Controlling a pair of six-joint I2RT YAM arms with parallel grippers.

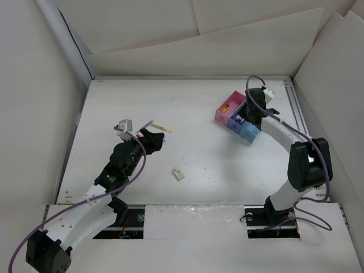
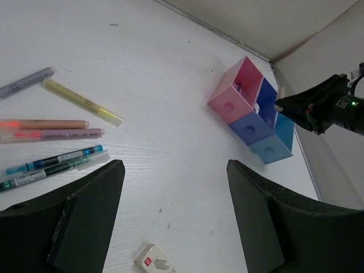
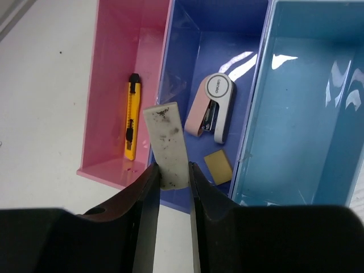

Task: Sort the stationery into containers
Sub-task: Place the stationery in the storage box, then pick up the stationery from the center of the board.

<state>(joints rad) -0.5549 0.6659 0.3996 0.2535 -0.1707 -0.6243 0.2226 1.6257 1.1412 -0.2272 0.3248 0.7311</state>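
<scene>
Three joined boxes stand at the back right: pink (image 1: 226, 108), purple-blue (image 1: 237, 120), light blue (image 1: 248, 133). My right gripper (image 3: 173, 173) hovers over them, shut on a smudged white eraser (image 3: 166, 142) above the purple-blue box's near wall. The pink box (image 3: 114, 68) holds a yellow-black cutter (image 3: 132, 116). The purple-blue box (image 3: 187, 45) holds a pink-white stapler (image 3: 211, 105) and a tan block (image 3: 218, 166). The light blue box (image 3: 307, 114) looks empty. My left gripper (image 2: 175, 165) is open and empty above the table, with several pens (image 2: 54, 135) to its left.
A small boxed white eraser (image 1: 178, 173) lies mid-table, also in the left wrist view (image 2: 154, 261). A yellowish pen (image 1: 162, 127) pokes out beside the left arm. White walls enclose the table on three sides.
</scene>
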